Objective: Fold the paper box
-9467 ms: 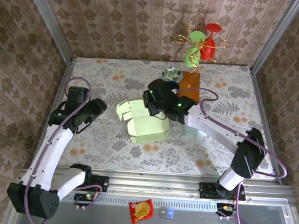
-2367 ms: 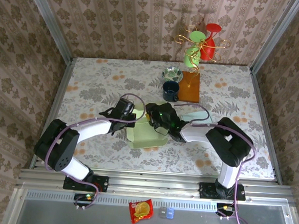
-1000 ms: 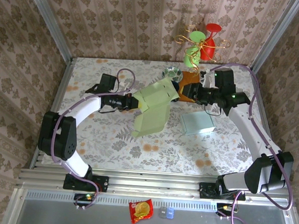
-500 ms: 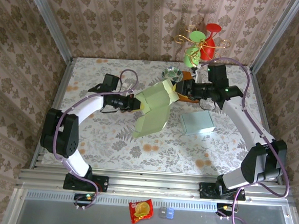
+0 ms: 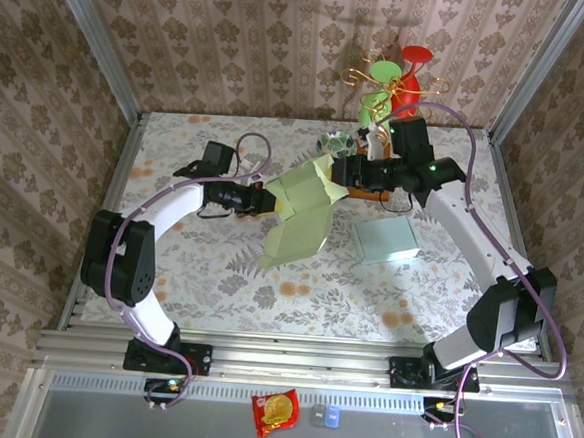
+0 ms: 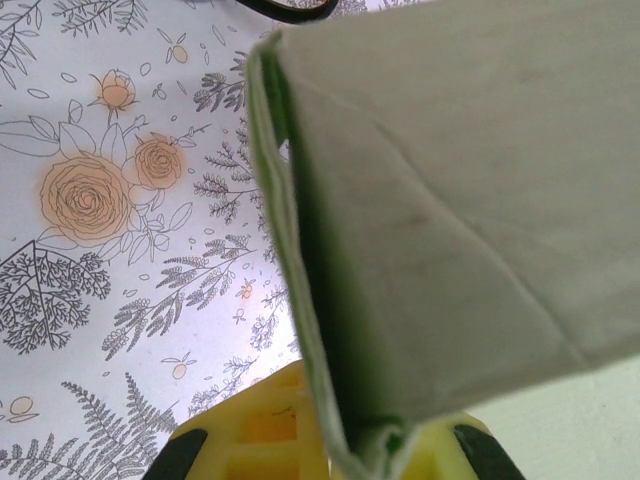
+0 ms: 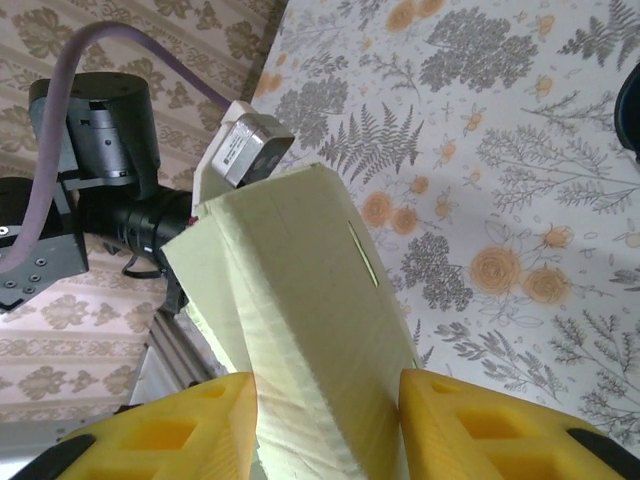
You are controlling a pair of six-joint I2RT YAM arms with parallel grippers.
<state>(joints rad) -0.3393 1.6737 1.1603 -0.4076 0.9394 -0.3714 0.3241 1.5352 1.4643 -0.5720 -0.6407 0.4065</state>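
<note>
The pale green paper box (image 5: 302, 212) hangs tilted above the table, held by my left gripper only. My left gripper (image 5: 266, 201) is shut on its left edge; in the left wrist view the folded edge of the box (image 6: 450, 200) runs down into the yellow fingers (image 6: 250, 440). My right gripper (image 5: 337, 172) is at the box's upper right end. In the right wrist view the box (image 7: 300, 330) sits between that gripper's two yellow fingers (image 7: 190, 425), which are still closing around it. The box's lower panel hangs down toward the table.
A flat light-blue box (image 5: 386, 241) lies on the table right of centre. Behind the right gripper are a brown board (image 5: 374, 190), a patterned bowl (image 5: 332, 142) and a gold rack with green and red cups (image 5: 394, 84). The left arm's wrist (image 7: 110, 200) is to the left of the box.
My right gripper has moved left to the box's upper right end and now has it between its fingers. The left gripper keeps its hold; the box has shifted slightly.
</note>
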